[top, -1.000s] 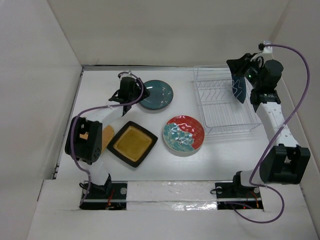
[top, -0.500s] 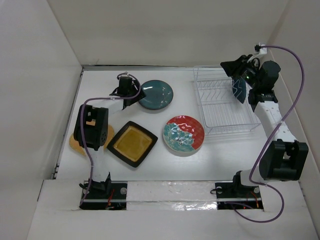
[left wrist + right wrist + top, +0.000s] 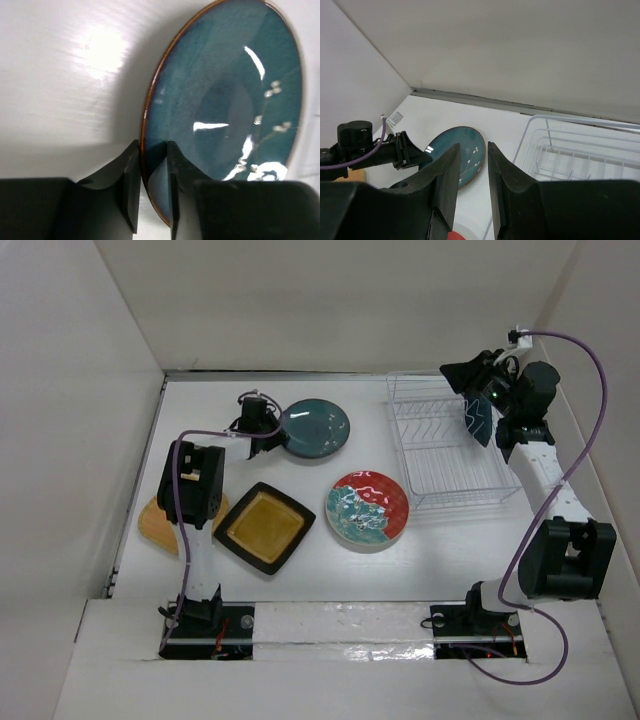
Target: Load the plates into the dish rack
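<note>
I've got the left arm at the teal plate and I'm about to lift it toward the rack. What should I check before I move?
1. Left gripper straddles the teal plate rim: ok.
2. Left grip closed tight on that rim: cannot tell; a gap shows beside the rim.
3. Teal plate apart from the marbled plate: ok.
4. Dish rack has free slots: ok.
5. Space over the rack free: not ok; the right gripper hovers at its far right, by the small dark blue plate.
6. That plate seated in a slot: cannot tell; the right wrist view shows parted fingers with nothing between them.
</note>
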You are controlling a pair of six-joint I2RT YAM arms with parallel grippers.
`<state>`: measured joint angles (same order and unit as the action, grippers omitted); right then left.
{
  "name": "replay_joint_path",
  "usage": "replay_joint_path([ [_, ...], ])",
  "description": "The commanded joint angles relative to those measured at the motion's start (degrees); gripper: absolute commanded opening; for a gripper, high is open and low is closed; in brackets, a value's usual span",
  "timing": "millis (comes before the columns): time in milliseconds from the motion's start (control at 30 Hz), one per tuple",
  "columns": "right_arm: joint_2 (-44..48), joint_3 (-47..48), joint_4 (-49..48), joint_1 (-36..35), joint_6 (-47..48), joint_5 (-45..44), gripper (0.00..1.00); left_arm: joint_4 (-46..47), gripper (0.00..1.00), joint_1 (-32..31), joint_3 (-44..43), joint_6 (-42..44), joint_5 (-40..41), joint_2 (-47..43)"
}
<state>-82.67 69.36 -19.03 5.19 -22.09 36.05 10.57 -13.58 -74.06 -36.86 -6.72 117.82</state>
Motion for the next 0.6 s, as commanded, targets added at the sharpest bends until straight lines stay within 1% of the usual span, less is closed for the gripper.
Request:
replay_joint_path([
  [0, -0.12, 0.42, -4.26, 0.17, -0.32, 1.04, 0.35, 4.80, 0.10, 0.40, 2.16, -1.63, -0.40, -0.39],
  [33, -0.03, 0.42, -4.26, 0.17, -0.15, 0.95, 0.35, 6.03, 0.02, 0.40, 4.17, -1.90, -0.22, -1.36],
  [67, 0.06, 0.25, -4.18, 0.17, -0.15, 0.43, 0.35, 7.78, 0.00, 0.92, 4.97, -2.25, 0.04, -1.97],
  [133, -0.29, 0.33, -4.18, 0.17, -0.15, 0.25, 0.35, 9.55, 0.00, 0.93, 7.77, -2.51, 0.91, -4.86],
  [167, -0.64, 0.51, -4.18, -0.35, -0.15, 0.77, 0.38, 11.30, 0.00, 1.54, 8.75, -2.51, 1.18, -6.19],
  [200, -0.99, 0.86, -3.74, -0.36, -0.24, 1.21, 0.42, 12.19, 0.00, 1.54, 9.72, -2.69, 1.36, -7.59],
  [233, -1.87, 1.38, -3.56, -0.88, -0.24, 1.47, 0.51, 13.15, 0.00, 1.54, 11.55, -2.86, 2.32, -10.82],
  [300, -2.66, 2.00, -2.95, -2.46, 0.11, 1.83, 0.59, 14.83, 0.00, 1.54, 12.62, -2.52, 3.99, -14.18],
  [333, -3.10, 2.35, -2.77, -3.16, 0.29, 2.00, 0.64, 15.27, 0.00, 1.54, 13.50, -2.25, 5.04, -17.33],
  [400, -4.60, 3.67, -2.33, -4.92, 0.38, 3.49, 0.67, 16.94, 0.00, 1.54, 14.55, -1.81, 5.84, -20.33],
  [433, -5.21, 4.02, -2.77, -5.54, 0.03, 4.02, 0.72, 17.38, 0.00, 1.54, 15.43, -1.55, 6.19, -22.96],
  [533, -8.46, 5.08, -4.97, -8.35, -2.78, 5.78, 0.81, 18.70, 0.00, 1.54, 16.93, -1.37, 6.11, -27.27],
  [567, -9.60, 5.78, -4.88, -9.14, -3.74, 6.39, 0.81, 19.22, 0.00, 1.54, 17.28, -1.46, 6.02, -28.34],
])
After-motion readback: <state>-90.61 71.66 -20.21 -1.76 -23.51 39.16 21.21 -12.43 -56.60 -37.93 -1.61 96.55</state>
